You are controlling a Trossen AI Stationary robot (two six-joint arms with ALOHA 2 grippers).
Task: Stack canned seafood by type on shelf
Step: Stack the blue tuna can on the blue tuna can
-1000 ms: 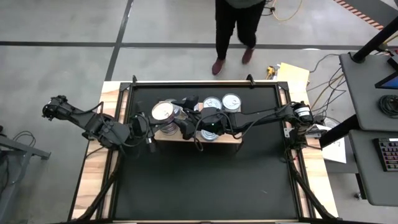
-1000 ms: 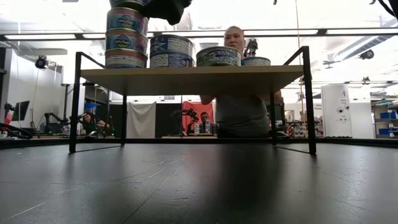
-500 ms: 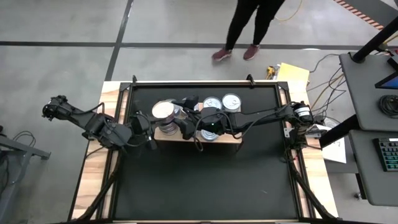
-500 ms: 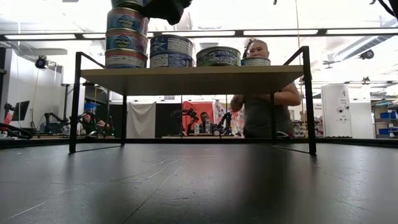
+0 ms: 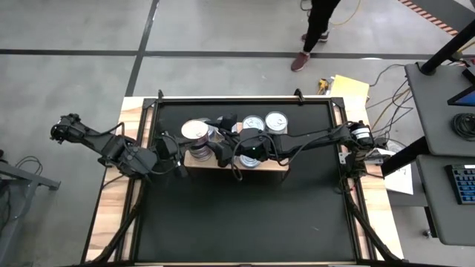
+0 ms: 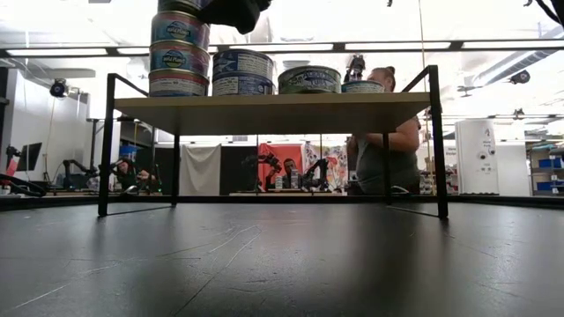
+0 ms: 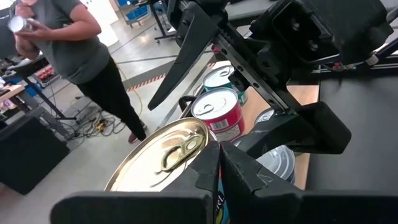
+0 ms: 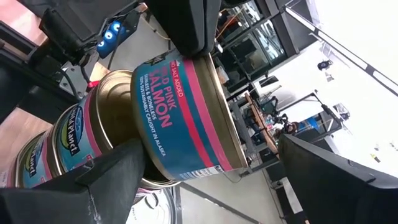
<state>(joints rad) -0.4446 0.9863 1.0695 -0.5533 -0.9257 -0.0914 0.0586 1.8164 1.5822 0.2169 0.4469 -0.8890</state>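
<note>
High view, looking straight down: a light-wood shelf (image 5: pixel 276 166) stands near the far end of a black mat (image 5: pixel 245 215) on the surface. Two dark arms meet over its left part. The right end effector (image 5: pixel 215 144) reaches in from the right, its fingers spread wide on either side of a pink-salmon can (image 8: pixel 180 118), the top tin of a tall stack (image 6: pixel 179 48) at the shelf's left end. Whether the pads touch the can's wall cannot be told. The left end effector (image 5: pixel 180 162) sits just beside the stack's left side, clenched shut and holding nothing; its wrist view looks across the top can's gold pull-tab lid (image 7: pixel 165 158).

Low view: the stack rises out of frame, with a shorter pile of two blue-labelled cans (image 6: pixel 243 72) just beside it, then single cans (image 6: pixel 309 79) further right. Beyond the surface a person (image 6: pixel 381 141) stands in the room.

Handling, as a judgement: each can is a stiff metal tin, dense for its size and hard to crush, so a firm squeeze is safe. Its smooth curved wall and glossy label look slippery. Best hold is across the widest part, pads flat on the side wall midway up, clear of the rims. A tall stack tips easily, so any nudge sideways risks toppling it.
</note>
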